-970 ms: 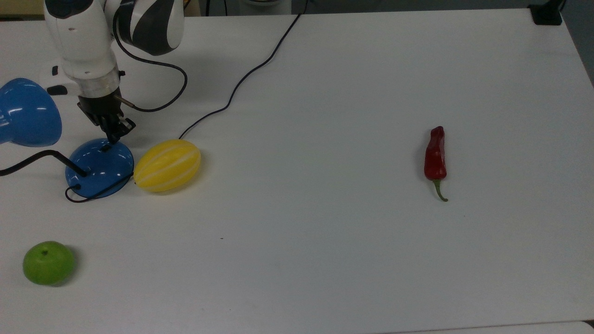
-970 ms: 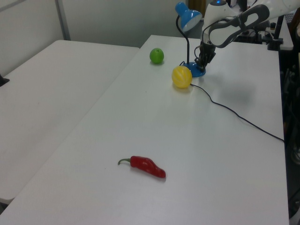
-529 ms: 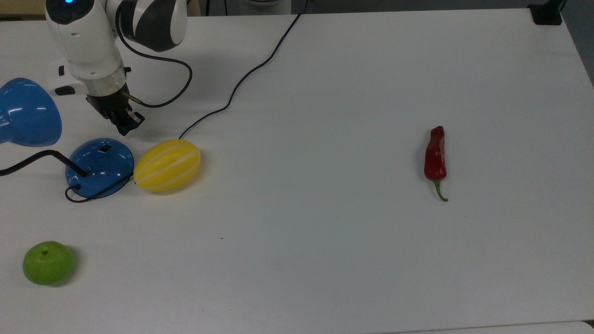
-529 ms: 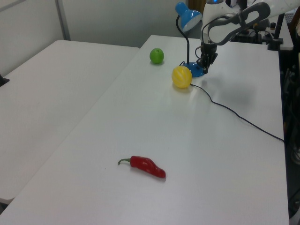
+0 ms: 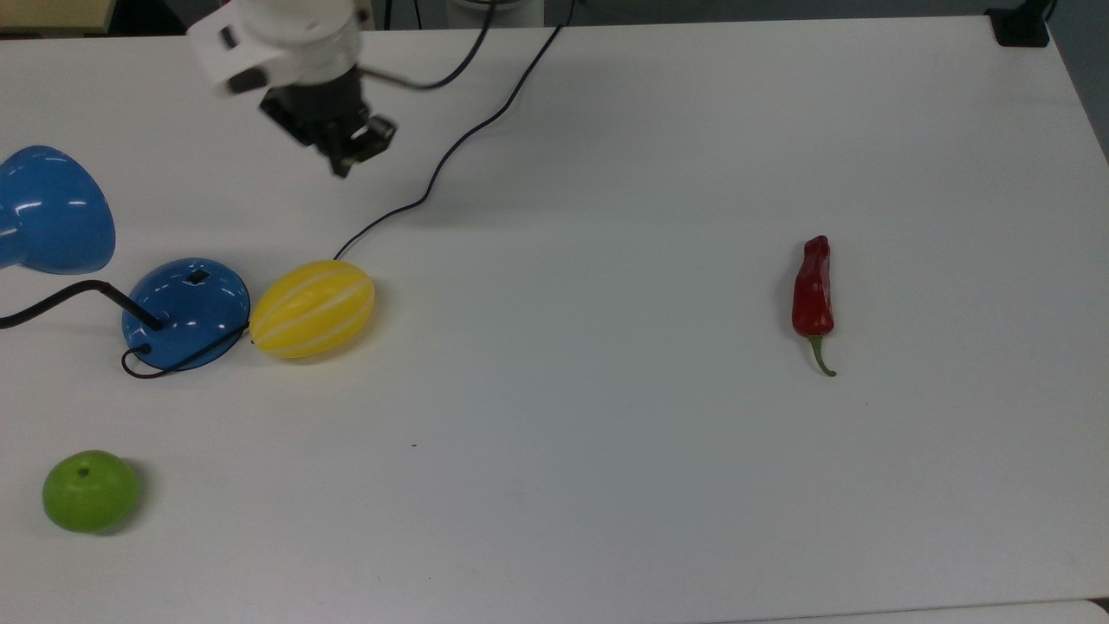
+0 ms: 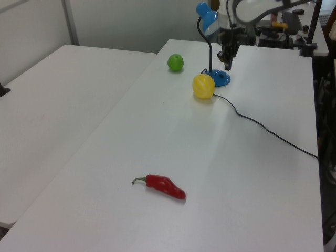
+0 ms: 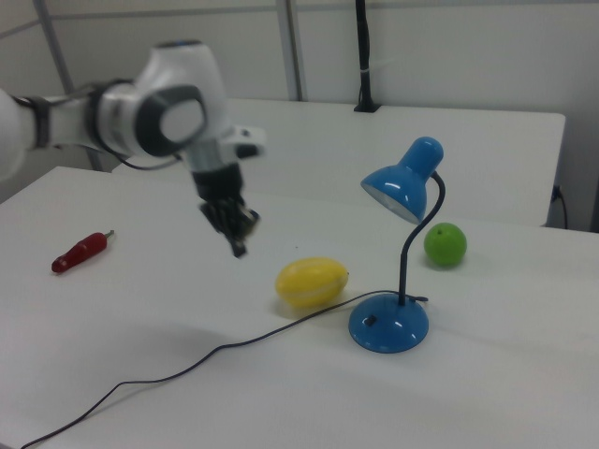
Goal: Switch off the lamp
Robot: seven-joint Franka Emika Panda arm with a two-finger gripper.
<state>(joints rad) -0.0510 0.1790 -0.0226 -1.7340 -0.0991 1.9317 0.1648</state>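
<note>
Lamp [image 7: 389,323] glossy blue, dome base, black gooseneck, bell shade, fingers [image 7: 238,245] pressed together, holding nothing

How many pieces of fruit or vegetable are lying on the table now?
3. The yellow melon lies beside the lamp base. The green apple is near the top view's bottom left corner. The red chili pepper lies alone toward the top view's right.

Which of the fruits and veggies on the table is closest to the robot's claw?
The yellow striped melon, lying right beside the blue lamp. The green apple and red chili sit farther from the gripper.
</note>
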